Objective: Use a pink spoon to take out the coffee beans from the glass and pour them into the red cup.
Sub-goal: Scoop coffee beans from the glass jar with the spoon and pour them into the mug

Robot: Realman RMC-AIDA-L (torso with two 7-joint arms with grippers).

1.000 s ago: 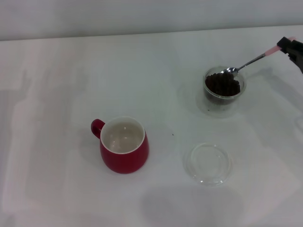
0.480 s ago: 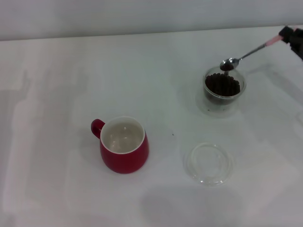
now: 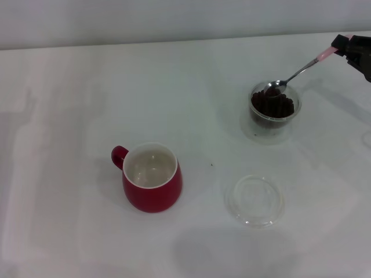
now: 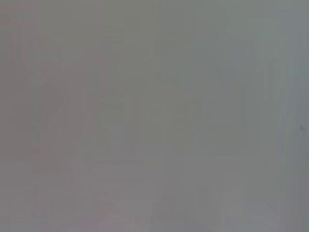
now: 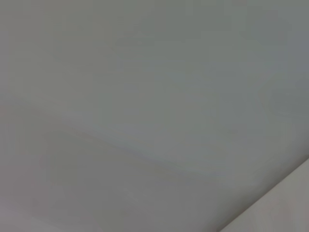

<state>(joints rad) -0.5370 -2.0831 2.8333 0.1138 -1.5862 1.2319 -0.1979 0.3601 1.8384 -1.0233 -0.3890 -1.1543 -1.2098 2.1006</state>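
Note:
In the head view my right gripper point(image 3: 346, 48) is at the far right edge, shut on the pale pink handle of the pink spoon point(image 3: 297, 73). The spoon slants down to the left and its silver bowl sits at the rim of the glass point(image 3: 274, 106), touching the heap of dark coffee beans point(image 3: 272, 104). The red cup point(image 3: 152, 177) stands to the lower left with its cream inside showing and its handle pointing left. My left gripper is out of view. Both wrist views show only plain grey surface.
A flat shallow clear round dish point(image 3: 255, 200) lies on the white table point(image 3: 69, 116) in front of the glass, to the right of the red cup. A tiny dark speck point(image 3: 211, 164) lies between cup and dish.
The spoon's bowl rose just above the glass with a few beans, then came back down to the rim and onto the beans. The gripper shifted slightly left.

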